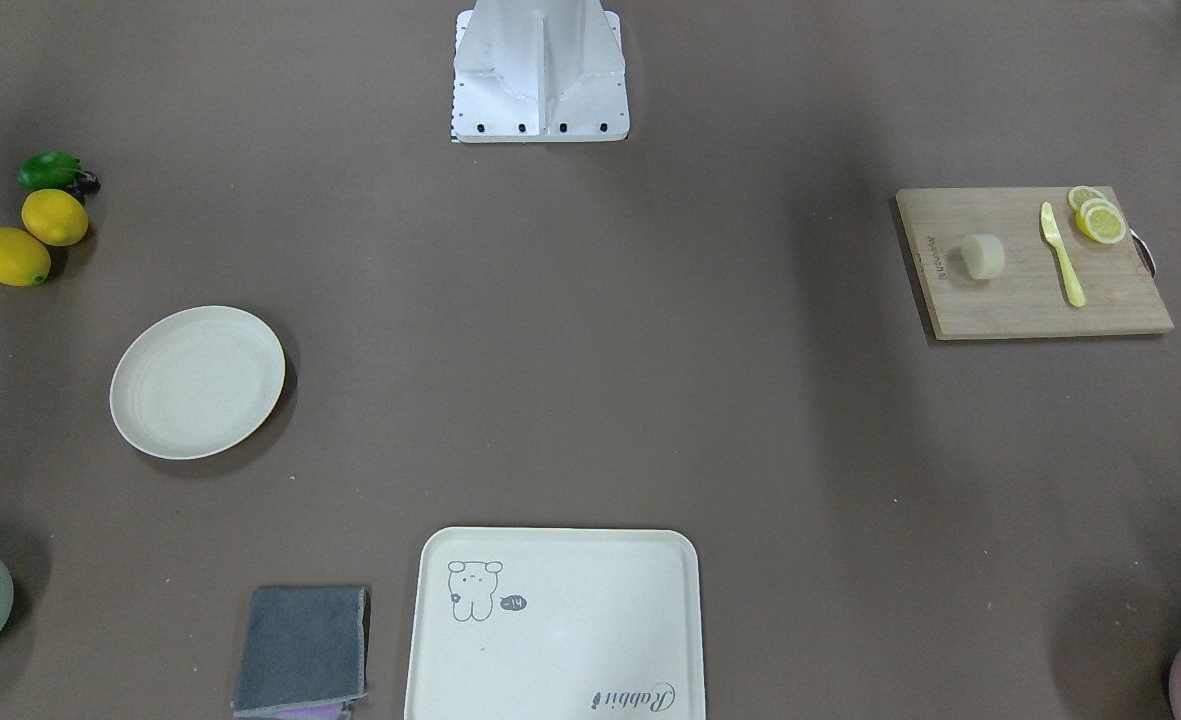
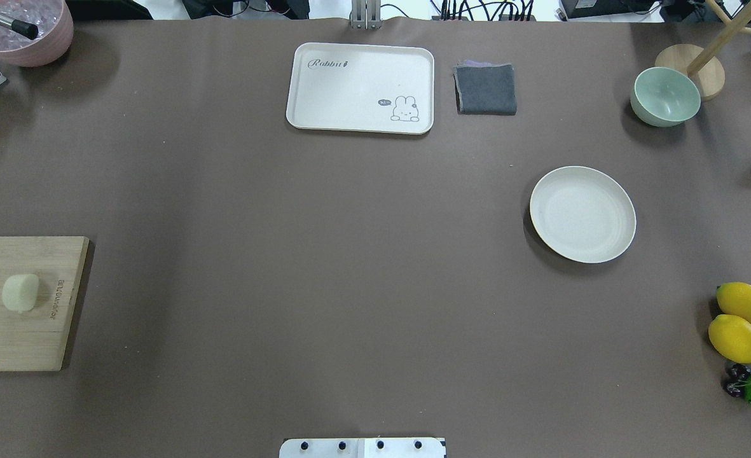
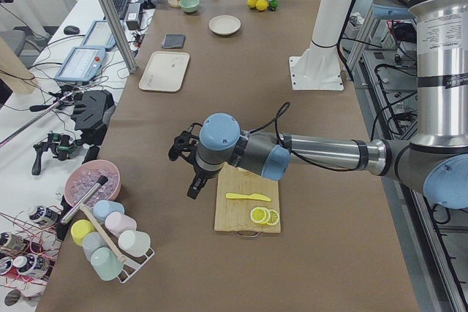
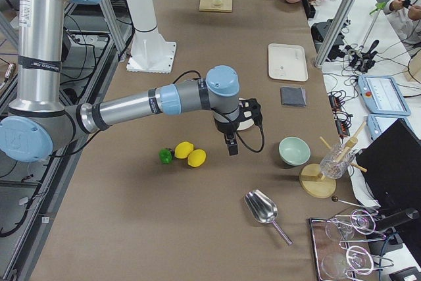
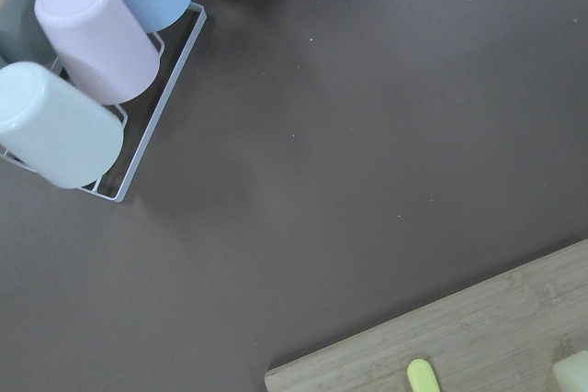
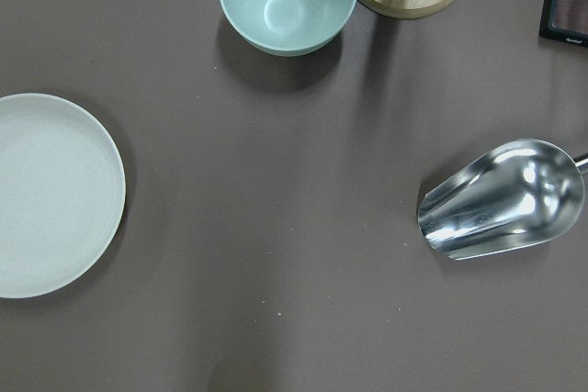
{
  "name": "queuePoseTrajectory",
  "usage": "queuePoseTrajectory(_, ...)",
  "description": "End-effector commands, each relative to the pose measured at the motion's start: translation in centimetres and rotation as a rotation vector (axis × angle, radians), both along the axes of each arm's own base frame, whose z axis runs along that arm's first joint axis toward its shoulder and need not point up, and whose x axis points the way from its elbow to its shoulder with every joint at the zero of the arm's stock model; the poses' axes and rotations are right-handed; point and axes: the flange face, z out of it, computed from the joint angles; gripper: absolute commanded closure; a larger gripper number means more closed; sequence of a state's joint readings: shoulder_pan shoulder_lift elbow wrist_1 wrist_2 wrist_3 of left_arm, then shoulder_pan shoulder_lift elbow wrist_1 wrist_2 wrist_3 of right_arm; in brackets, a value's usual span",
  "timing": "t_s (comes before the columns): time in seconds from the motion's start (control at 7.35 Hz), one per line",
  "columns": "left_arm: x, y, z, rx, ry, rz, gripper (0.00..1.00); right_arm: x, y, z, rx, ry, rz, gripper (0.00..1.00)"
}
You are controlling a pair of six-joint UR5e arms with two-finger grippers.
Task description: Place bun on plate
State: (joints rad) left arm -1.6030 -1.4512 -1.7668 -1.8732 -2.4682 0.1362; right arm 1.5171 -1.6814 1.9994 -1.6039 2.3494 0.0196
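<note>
while bun [image 1: 983, 256] is on board [image 1: 1010, 308] nr knife [image 1: 1063, 255], plate [image 1: 197, 382] is well apart.

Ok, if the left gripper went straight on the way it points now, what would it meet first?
Most likely the bare table, just off the cutting board edge, not the bun. The left gripper points down beside the board, though depth is hard to judge from here.
</note>
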Motion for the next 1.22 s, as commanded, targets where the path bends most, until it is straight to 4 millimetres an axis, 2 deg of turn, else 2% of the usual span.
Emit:
queuePoseTrajectory(0.0,0.3,-0.3,-2.0,0.028,0.046,0.006,0.02,-4.2,-0.7,-1.4,-0.034,-0.044,0.044,0.0)
queuePoseTrajectory(0.14,0.5,-0.4,-2.8,-0.014,0.072,-0.042,0.02,-7.4,-0.8,-1.9,-0.056,-0.079,0.068,0.0)
queuePoseTrajectory(0.27,2.4,-0.6,-3.5,-0.039,0.103,-0.058,0.02,-10.0,-0.4,-2.3,-0.071,-0.115,0.096,0.0)
queuePoseTrajectory(0.41,5.9,-0.9,-4.3,-0.115,0.147,-0.072,0.02,-12.5,0.5,-2.3,-0.079,-0.133,0.122,0.01)
queuePoseTrajectory(0.54,9.0,-0.8,-5.0,-0.138,0.184,-0.074,0.02,-14.2,2.1,-1.3,-0.086,-0.142,0.141,0.02)
queuePoseTrajectory(0.82,11.8,-0.2,-5.9,-0.137,0.23,-0.06,0.02,-16.5,4.5,3.8,-0.093,-0.185,0.156,0.05)
queuePoseTrajectory(0.95,12.2,-0.1,-6.0,-0.136,0.231,-0.051,0.02,-19.3,4.9,6.2,-0.101,-0.221,0.194,0.08)
queuePoseTrajectory(1.09,12.6,-0.1,-6.0,-0.135,0.23,-0.04,0.02,-22.8,4.2,7.0,-0.117,-0.247,0.239,0.13)
